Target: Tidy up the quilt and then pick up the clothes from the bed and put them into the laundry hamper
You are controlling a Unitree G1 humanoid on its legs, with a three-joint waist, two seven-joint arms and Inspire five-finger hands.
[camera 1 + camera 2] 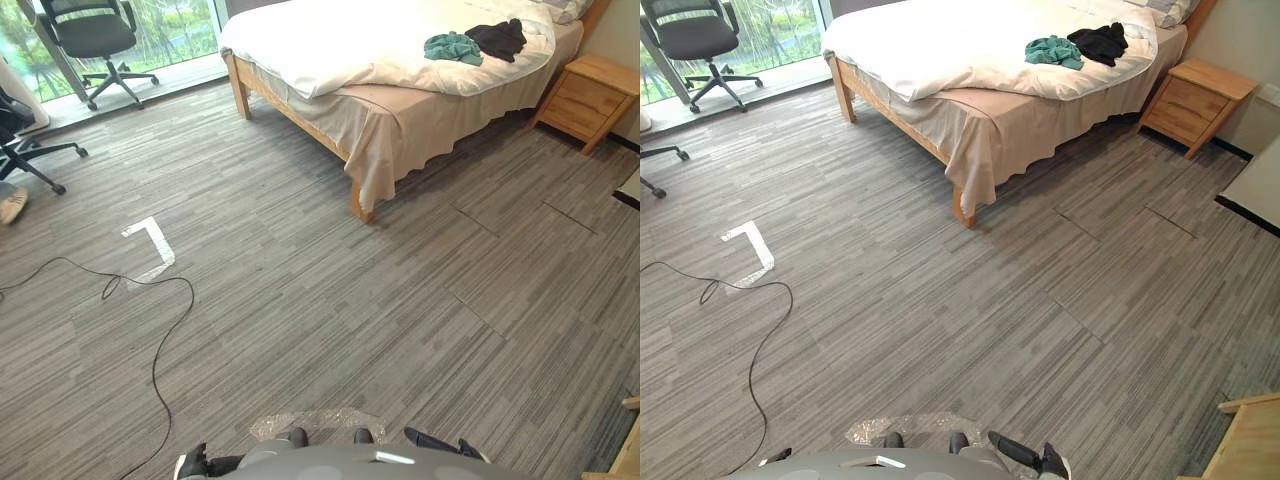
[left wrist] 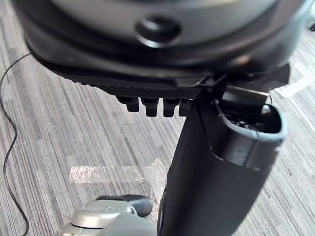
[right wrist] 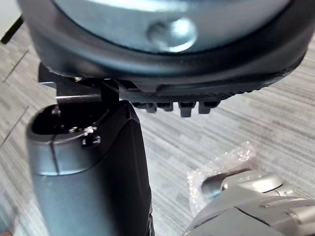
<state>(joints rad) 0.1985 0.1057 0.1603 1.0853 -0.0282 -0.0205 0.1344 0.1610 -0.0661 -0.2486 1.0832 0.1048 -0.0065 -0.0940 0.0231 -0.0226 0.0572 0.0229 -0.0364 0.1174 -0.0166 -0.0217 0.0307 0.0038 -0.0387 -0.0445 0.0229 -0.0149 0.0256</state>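
A wooden bed stands across the room at the far side, covered by a white quilt that hangs rumpled over its near edge. On the quilt near the head end lie a teal garment and, touching it, a black garment. My left hand hangs low at my side, far from the bed, with fingers relaxed and nothing in it. My right hand hangs the same way on the other side, open and empty. Each wrist view looks past its hand, the left hand and the right hand, down to grey floor.
A wooden nightstand sits right of the bed. A black office chair stands by the window at the far left, with another chair's base nearer. White tape marks the floor. A wooden furniture corner juts in at the near right.
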